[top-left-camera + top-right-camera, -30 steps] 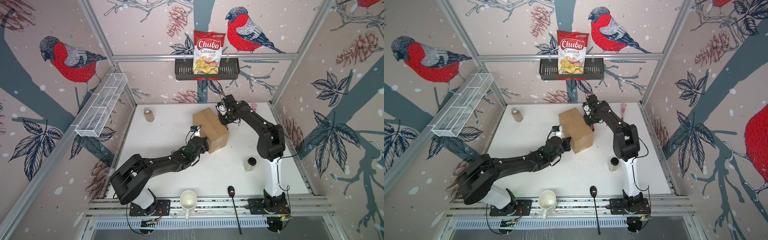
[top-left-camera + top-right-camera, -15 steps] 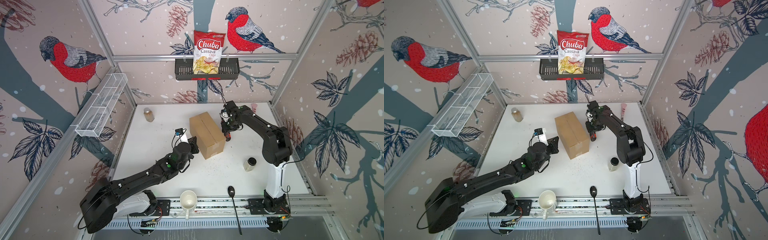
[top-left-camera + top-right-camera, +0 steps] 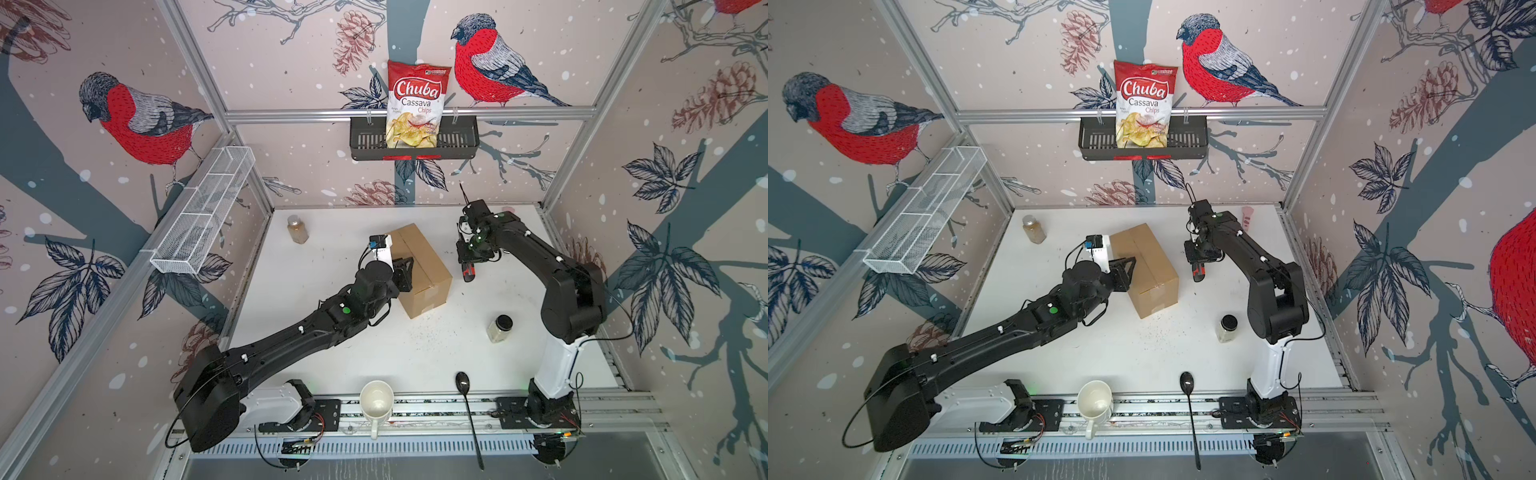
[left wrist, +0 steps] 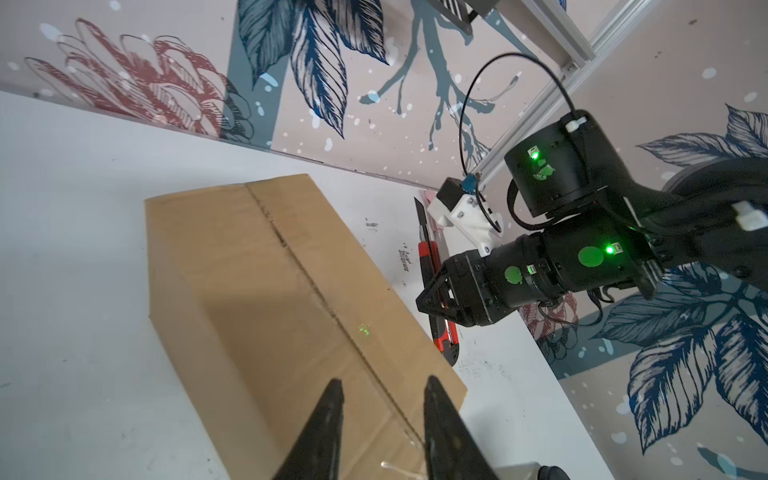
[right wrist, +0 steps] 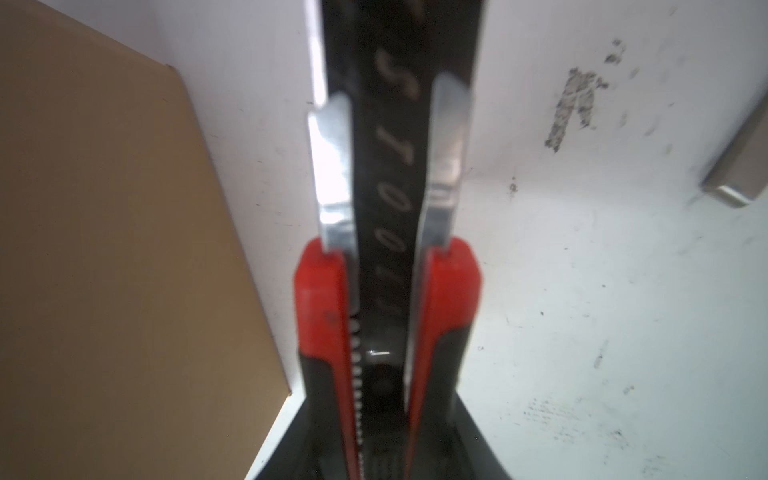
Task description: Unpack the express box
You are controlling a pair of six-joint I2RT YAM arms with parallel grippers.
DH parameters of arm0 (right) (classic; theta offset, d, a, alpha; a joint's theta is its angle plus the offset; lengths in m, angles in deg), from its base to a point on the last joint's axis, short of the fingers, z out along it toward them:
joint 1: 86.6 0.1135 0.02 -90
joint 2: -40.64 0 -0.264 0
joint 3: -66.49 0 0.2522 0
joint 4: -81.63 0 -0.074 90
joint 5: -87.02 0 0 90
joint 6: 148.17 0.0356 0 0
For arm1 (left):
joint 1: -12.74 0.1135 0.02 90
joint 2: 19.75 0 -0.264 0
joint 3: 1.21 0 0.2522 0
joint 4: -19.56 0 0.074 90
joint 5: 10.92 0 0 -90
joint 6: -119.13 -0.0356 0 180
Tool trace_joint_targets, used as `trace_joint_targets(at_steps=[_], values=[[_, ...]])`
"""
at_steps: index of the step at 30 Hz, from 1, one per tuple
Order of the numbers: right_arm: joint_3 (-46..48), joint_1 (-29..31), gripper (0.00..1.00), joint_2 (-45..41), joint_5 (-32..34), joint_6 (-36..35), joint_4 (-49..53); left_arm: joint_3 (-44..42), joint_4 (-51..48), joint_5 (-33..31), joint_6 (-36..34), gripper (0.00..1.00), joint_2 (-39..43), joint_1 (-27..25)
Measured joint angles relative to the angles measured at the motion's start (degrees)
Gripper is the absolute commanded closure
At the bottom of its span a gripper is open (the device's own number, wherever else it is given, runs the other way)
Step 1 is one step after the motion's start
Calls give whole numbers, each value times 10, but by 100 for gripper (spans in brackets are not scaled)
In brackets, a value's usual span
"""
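Express box (image 3: 420, 269) lies shut just beyond the part-open, empty jaws of your left gripper (image 4: 384, 384), likely to brace it; your right gripper (image 3: 468, 264) clamps the knife (image 5: 390, 270) beside it for cutting.

A red-and-black utility knife (image 3: 468, 272) is clamped in the right claw (image 3: 466, 262), with a black-lidded jar (image 3: 500, 328) on the desk (image 3: 415, 353) in front of it and a pink object (image 3: 1248, 216) behind it. A jar of brown contents (image 3: 297, 229) stands well behind and left of the left claw (image 3: 405, 271), and a white mug (image 3: 376, 403) and black spoon (image 3: 467, 409) sit at the front edge, far from both claws. High behind them a Chuba cassava chips bag (image 3: 417, 106) stands in a black wall basket (image 3: 457, 141).
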Motion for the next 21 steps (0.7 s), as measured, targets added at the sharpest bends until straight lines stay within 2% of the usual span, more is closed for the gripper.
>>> trace_joint_targets(at_steps=[3,8,15,21], values=[[0,-1,98,6,0,-1,5,12,-1,30,-14,66,-12,12],[2,-14,98,63,13,-1,6,12,-6,52,-17,66,-8,28],[-3,-21,96,121,24,0,-10,-3,-6,58,-17,65,9,31],[-5,-24,90,151,35,3,-26,-9,-8,58,-16,65,12,32]])
